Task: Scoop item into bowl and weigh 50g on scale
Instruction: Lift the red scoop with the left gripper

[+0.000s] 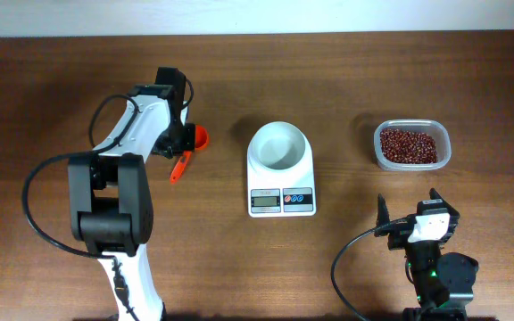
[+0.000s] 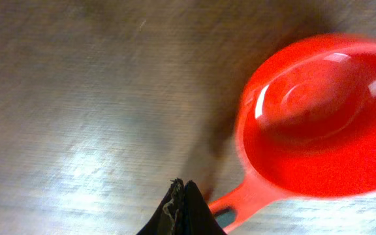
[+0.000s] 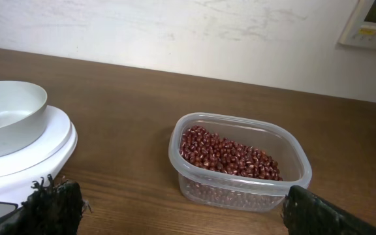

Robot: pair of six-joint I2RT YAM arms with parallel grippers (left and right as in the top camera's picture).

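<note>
The small red-brown beans [image 1: 408, 145] fill a clear plastic container [image 1: 445, 150] at the right; they also show in the right wrist view [image 3: 230, 155]. The white bowl [image 1: 279, 134] stands empty on the white scale [image 1: 281, 201] at mid-table, and both show at the left of the right wrist view, bowl [image 3: 8, 121] on scale [image 3: 54, 140]. A red-orange scoop [image 1: 200, 137] lies empty on the table left of the scale. My left gripper [image 2: 183, 196] is shut, its tips just beside the scoop's handle [image 2: 243, 202], not around it. My right gripper [image 3: 181, 209] is open and empty, in front of the container.
The clear container [image 3: 240, 189] sits about a hand's width right of the scale. The left arm [image 1: 114, 196] stretches from the front edge up to the scoop. A pale wall runs behind the table's far edge.
</note>
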